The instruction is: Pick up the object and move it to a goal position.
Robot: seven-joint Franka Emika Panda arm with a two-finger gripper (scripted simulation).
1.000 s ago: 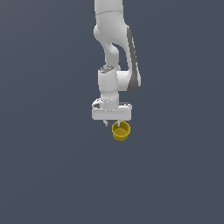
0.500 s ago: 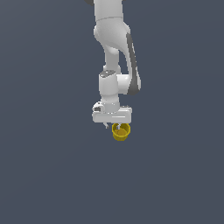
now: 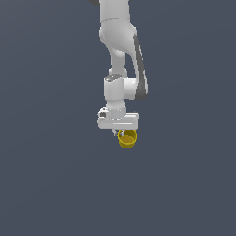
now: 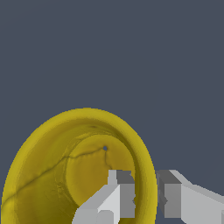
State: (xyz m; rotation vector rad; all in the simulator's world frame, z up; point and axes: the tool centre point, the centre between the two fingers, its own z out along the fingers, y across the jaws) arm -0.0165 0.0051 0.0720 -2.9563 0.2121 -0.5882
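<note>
The object is a small yellow cup [image 3: 127,138], bucket-shaped and hollow, standing on the floor just under the white hand of my arm in the exterior view. My gripper [image 3: 120,134] is shut on the cup's rim. The wrist view looks straight into the cup [image 4: 65,175]: one finger [image 4: 118,192] sits inside the hollow and the other finger [image 4: 175,194] is outside the wall, so the rim is pinched at my gripper [image 4: 146,197]. The cup still stands on the ground, upright with its mouth toward the hand.
A plain dark grey floor [image 3: 55,184] surrounds the arm in both views. No other object or marker shows in either frame.
The arm has lowered slightly, the cup staying where it was. The fingers have just closed on the rim.
</note>
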